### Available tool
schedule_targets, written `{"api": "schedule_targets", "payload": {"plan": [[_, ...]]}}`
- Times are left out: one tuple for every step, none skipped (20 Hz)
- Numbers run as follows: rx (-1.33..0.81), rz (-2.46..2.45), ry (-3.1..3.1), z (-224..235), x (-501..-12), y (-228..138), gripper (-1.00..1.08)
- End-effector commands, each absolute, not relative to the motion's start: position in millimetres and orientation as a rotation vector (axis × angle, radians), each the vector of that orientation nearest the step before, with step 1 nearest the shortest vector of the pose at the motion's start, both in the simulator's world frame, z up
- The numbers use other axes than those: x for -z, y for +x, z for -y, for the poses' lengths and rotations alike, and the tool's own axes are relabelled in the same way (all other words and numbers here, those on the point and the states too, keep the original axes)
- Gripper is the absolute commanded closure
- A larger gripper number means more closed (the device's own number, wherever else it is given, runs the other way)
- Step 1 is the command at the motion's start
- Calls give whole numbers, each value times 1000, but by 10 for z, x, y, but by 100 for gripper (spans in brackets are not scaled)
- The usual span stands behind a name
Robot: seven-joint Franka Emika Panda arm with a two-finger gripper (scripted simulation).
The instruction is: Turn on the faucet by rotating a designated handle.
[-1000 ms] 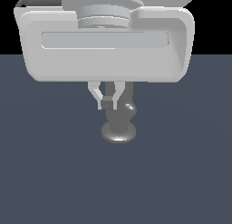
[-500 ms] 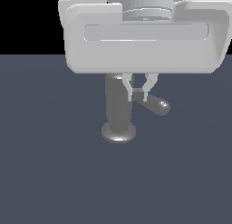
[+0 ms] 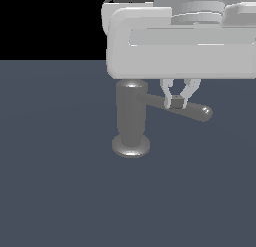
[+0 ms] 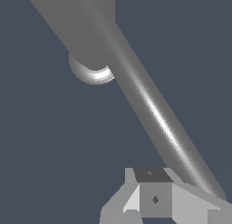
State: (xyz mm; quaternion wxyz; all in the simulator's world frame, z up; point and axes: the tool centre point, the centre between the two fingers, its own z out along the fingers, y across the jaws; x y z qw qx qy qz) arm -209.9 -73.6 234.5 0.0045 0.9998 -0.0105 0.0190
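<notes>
The faucet (image 3: 131, 116) is a glossy grey upright cylinder on a round disc base. Its handle (image 3: 192, 110), a thin grey rod, sticks out from the upper body toward the exterior view's right and slopes slightly down. My gripper (image 3: 176, 104) hangs under the big white hand, shut, with nothing between its fingers. The closed fingertips rest against the side of the handle, a little past its middle. In the wrist view the handle (image 4: 154, 114) runs as a long shiny bar right beside the shut gripper (image 4: 154, 198), with the faucet (image 4: 93, 73) base beyond.
The faucet stands on a flat dark blue-grey floor (image 3: 60, 181). The large white robot hand (image 3: 185, 46) hangs above the handle and hides the faucet's top. A black background fills the upper part of the exterior view's left.
My hand has moved toward the exterior view's right with its fingers shut. The handle has swung with it and now points further right and shows longer.
</notes>
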Motion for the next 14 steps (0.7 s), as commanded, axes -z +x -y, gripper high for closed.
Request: {"api": "schedule_targets", "payload": {"plan": [[0,70,3141,911,-2208,-2207,108],[0,70,3141,954,-2208,-2201,108],[0,70,3141,998,-2208,-2195,108],[0,70,3141,1042,-2208,-2189,108],[0,70,3141,1085,-2208,-2183,108],[0,70,3141,1128,-2208,-2177,108],[0,70,3141,1171,-2208,-2170,108],[0,70,3141,1171,-2208,-2170,108],[-83,33,3125,1087,-2408,-2008,108],[-82,34,3125,1109,-2405,-1985,108],[-80,35,3125,1132,-2401,-1961,108],[-78,36,3126,1153,-2398,-1938,108],[-77,36,3126,1175,-2395,-1914,108],[-75,37,3126,1197,-2391,-1890,108]]}}
